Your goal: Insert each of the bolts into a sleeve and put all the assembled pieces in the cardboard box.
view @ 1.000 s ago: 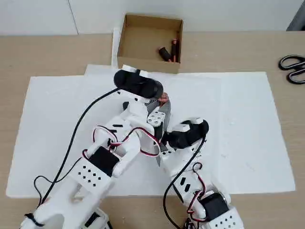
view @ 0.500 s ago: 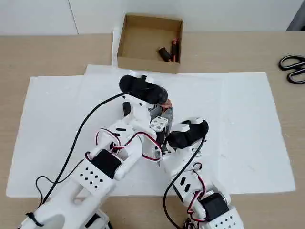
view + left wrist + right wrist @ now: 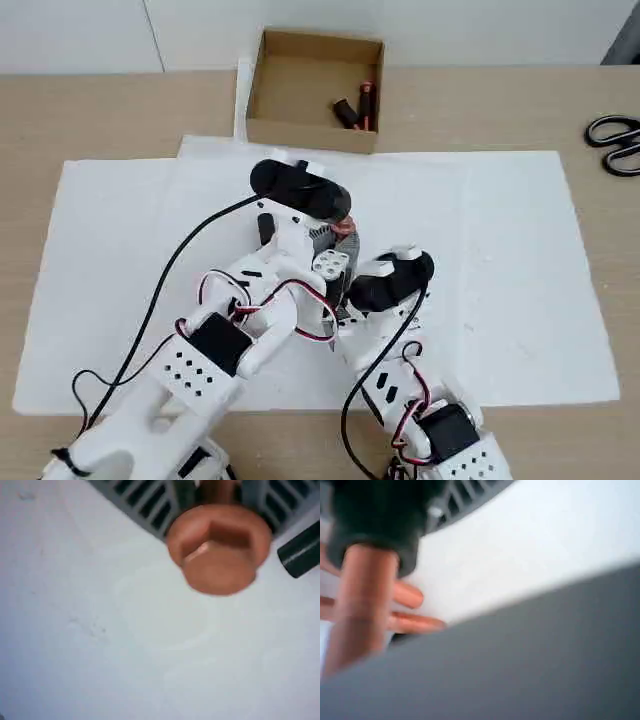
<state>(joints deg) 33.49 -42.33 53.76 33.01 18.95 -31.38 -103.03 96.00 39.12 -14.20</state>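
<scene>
Both grippers meet over the middle of the white paper point(image 3: 500, 260). My left gripper point(image 3: 343, 226) is shut on an orange bolt point(image 3: 217, 550), whose hex head faces the left wrist camera between the ribbed grey fingers point(image 3: 140, 497). My right gripper point(image 3: 344, 255) is shut on a black sleeve point(image 3: 370, 525), and the bolt's orange shaft point(image 3: 360, 605) enters the sleeve's end. Another sleeve's tip point(image 3: 300, 555) shows beside the bolt head. Two more orange bolts point(image 3: 407, 596) lie on the paper behind. The cardboard box point(image 3: 300, 132) at the back holds assembled pieces point(image 3: 355, 108).
Black scissors point(image 3: 615, 145) lie on the wooden table at the far right. The white paper stretches bare to both sides of the arms. Black cables loop along the left arm point(image 3: 160, 290).
The left arm has shifted a little to the right and toward the right gripper, bringing the bolt closer against the sleeve. The right arm has barely moved.
</scene>
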